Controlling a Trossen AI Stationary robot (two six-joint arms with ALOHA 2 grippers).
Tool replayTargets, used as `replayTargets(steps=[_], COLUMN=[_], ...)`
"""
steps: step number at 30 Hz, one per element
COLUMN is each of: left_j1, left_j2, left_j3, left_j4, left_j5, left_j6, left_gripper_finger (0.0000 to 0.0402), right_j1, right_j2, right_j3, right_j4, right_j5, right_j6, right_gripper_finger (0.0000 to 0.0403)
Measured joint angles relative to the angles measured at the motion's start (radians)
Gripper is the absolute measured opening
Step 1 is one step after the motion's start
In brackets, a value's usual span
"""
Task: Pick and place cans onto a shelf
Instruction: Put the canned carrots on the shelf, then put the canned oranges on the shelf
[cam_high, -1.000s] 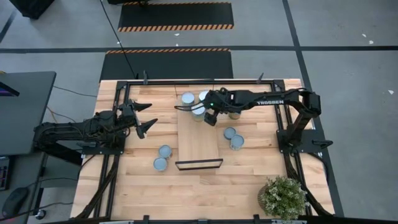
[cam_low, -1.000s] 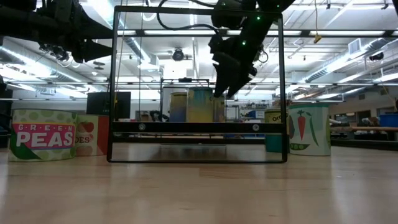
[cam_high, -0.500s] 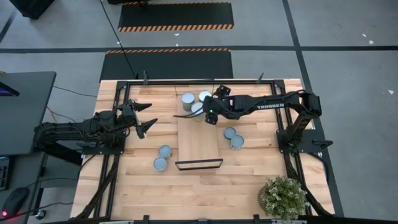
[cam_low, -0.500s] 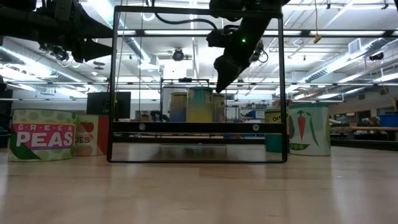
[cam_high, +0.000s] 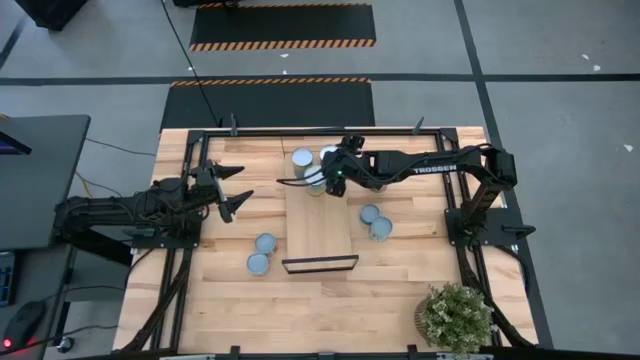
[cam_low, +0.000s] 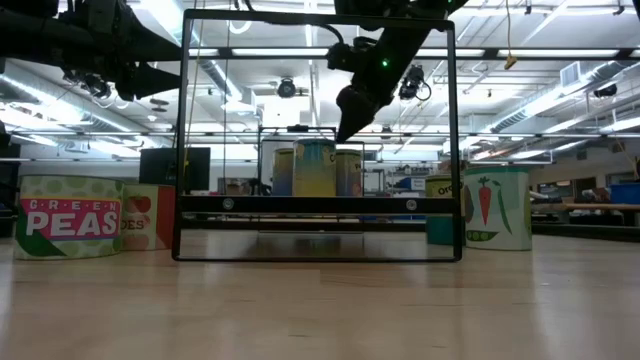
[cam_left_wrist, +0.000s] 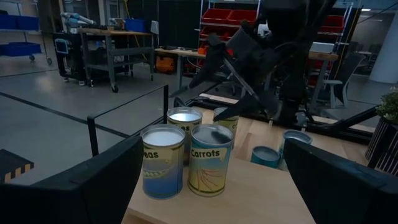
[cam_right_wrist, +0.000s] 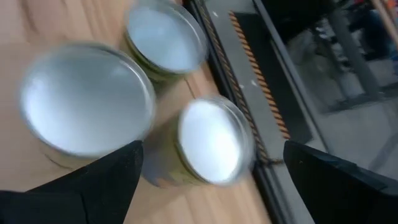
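Observation:
Three cans stand upright in a cluster at the far end of the shelf (cam_high: 318, 228), a light-wood board with a black bar frame (cam_high: 320, 264) at its near end. In the right wrist view they are one large can (cam_right_wrist: 87, 109) and two beyond it (cam_right_wrist: 165, 40) (cam_right_wrist: 214, 140). My right gripper (cam_high: 326, 170) hovers over this cluster, open and empty, its fingers wide apart (cam_right_wrist: 211, 149); in the low view (cam_low: 352, 110) it is above the can tops (cam_low: 318, 166). My left gripper (cam_high: 230, 192) waits open and empty at the table's left.
Two loose cans (cam_high: 369, 214) (cam_high: 380, 229) stand on the table right of the shelf, and two more (cam_high: 265, 243) (cam_high: 258, 263) left of it. A potted plant (cam_high: 455, 315) stands at the near right corner. Black frame bars (cam_high: 300, 130) run along the table's edges.
My right gripper has moved up and toward the table's far left, from beside the shelf's far end to above the can cluster. The front can of the cluster has shifted a little to the left; the other cans have stayed in place.

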Motion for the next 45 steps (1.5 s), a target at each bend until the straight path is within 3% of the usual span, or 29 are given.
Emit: replayTargets(steps=[3, 12, 20, 30, 35, 42, 45], left_j1=[0.000, 0.000, 0.000, 0.000, 0.000, 0.000, 0.000], left_j2=[0.000, 0.000, 0.000, 0.000, 0.000, 0.000, 0.000], left_j3=[0.000, 0.000, 0.000, 0.000, 0.000, 0.000, 0.000], left_j4=[-0.006, 0.006, 0.004, 0.003, -0.003, -0.004, -0.007], left_j5=[0.000, 0.006, 0.015, 0.015, 0.015, 0.016, 0.018], left_j6=[0.000, 0.000, 0.000, 0.001, 0.000, 0.000, -0.001], left_gripper_finger=[0.0393, 0.0393, 0.0393, 0.0393, 0.0393, 0.0393, 0.0393], right_j1=[0.017, 0.030, 0.040, 0.042, 0.054, 0.050, 0.014], right_j2=[0.000, 0.051, 0.145, 0.141, 0.130, 0.053, 0.012], right_j3=[0.016, -0.005, -0.005, -0.004, 0.012, 0.062, 0.062], right_j4=[-0.044, -0.060, 0.114, 0.162, 0.035, -0.206, -0.300], right_j5=[0.053, 0.052, 0.089, 0.122, 0.146, 0.127, 0.071], right_j6=[-0.005, -0.055, -0.228, -0.240, -0.218, -0.047, 0.081], right_gripper_finger=[0.0396, 0.0396, 0.0396, 0.0396, 0.0396, 0.0396, 0.0396])
